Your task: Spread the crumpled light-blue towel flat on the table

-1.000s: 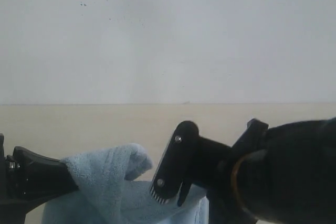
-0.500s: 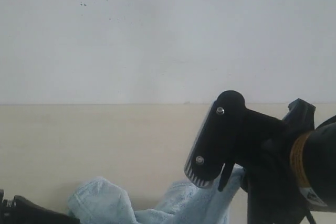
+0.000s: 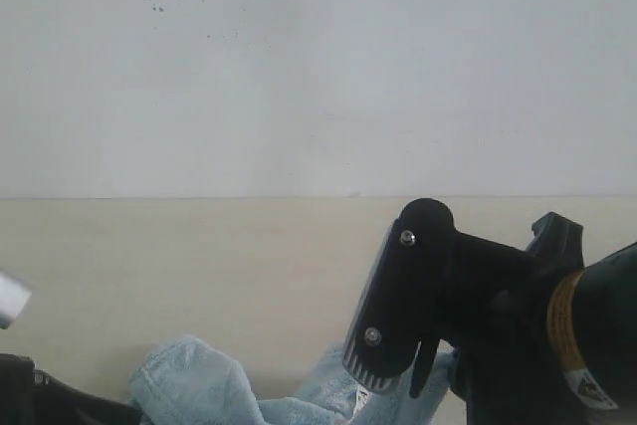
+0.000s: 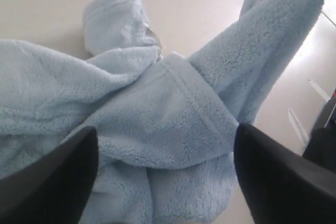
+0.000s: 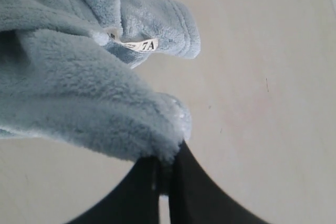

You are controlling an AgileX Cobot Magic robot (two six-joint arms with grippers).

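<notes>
The pale-blue fluffy towel [image 3: 194, 385] lies crumpled on the cream table [image 3: 149, 246] at the bottom of the exterior view. My right gripper [image 3: 394, 377] is shut on a pinched edge of the towel [image 5: 79, 93] and holds that part up off the table [image 5: 262, 103]. The small white label [image 5: 140, 45] hangs under a fold near it. My left gripper [image 4: 165, 135] hovers open over the bunched towel [image 4: 157, 114], its dark fingers [image 4: 52, 182] wide apart on either side of a thick fold. In the exterior view only a dark bit of the left gripper [image 3: 50, 407] shows.
A white speckled wall [image 3: 318, 67] rises behind the table's far edge. Bare table [image 4: 199, 3] surrounds the towel. A blurred grey-white shape [image 3: 8, 298] pokes in at the left edge of the exterior view.
My right gripper rose and moved right with the towel edge, then dipped slightly. The left gripper dropped back to the lower left, and the raised fold beside it sank.
</notes>
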